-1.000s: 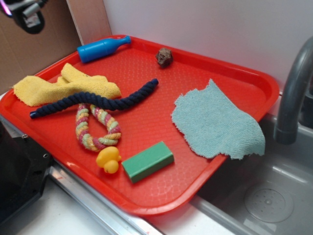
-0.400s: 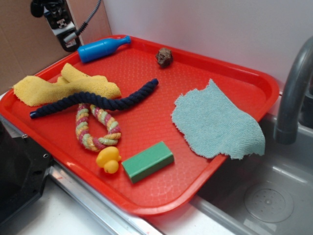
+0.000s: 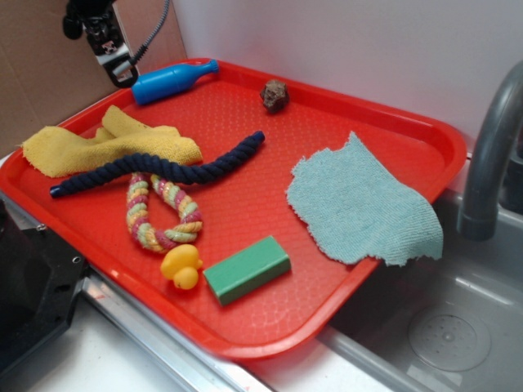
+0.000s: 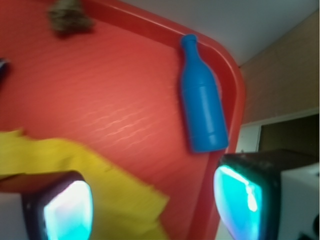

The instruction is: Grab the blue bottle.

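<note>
Item, as I read my two views: blue bottle [image 3: 169,81] [image 4: 201,99], lying on its side in the far left corner of the red tray [image 3: 245,204], neck toward the brown lump [image 3: 274,95]. Gripper [image 3: 118,69] [image 4: 152,202]: hovering just off the bottle's base, fingers spread wide, holding nothing. Also on my tray: yellow cloth [image 3: 98,147], navy rope [image 3: 163,170], teal cloth [image 3: 359,204], green block [image 3: 247,269], yellow duck [image 3: 181,266].
</note>
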Robot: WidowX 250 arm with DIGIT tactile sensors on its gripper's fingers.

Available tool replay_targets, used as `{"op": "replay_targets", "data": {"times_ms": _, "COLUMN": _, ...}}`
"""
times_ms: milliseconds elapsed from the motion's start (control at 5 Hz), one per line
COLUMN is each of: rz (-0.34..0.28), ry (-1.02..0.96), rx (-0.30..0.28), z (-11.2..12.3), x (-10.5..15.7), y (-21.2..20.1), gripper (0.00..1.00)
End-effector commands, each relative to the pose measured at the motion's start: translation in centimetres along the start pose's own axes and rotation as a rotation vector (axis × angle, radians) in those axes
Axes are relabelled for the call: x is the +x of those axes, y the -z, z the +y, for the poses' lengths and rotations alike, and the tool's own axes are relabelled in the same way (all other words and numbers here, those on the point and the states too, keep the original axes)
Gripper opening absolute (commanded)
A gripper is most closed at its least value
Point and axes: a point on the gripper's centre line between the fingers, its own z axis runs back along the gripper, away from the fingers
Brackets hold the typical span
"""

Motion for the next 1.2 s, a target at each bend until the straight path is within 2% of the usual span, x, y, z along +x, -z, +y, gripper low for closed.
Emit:
{"op": "replay_targets", "data": {"times_ms": 0, "rz": -0.072, "ry": -0.127, "rx": 0.029, "z": 4.3, "x": 1.9, "y": 2.2, "gripper": 1.0}}
{"op": "replay_targets", "data": {"times_ms": 600, "rz": -0.025, "ry": -0.109, "rx": 0.031, "z": 2.9, "x": 3.1, "y": 6.6, "gripper": 1.0}}
{"op": "replay_targets", "data": {"times_ms": 800, "rz": -0.011, "ry": -0.085, "rx": 0.021, "z": 1.1, "x": 3.5, "y": 7.9, "gripper": 1.0}}
{"op": "replay_targets", "data": {"times_ms": 1000, "rz": -0.015, "ry": -0.059, "rx": 0.039, "z": -1.0, "x": 4.4, "y": 7.2, "gripper": 0.0}}
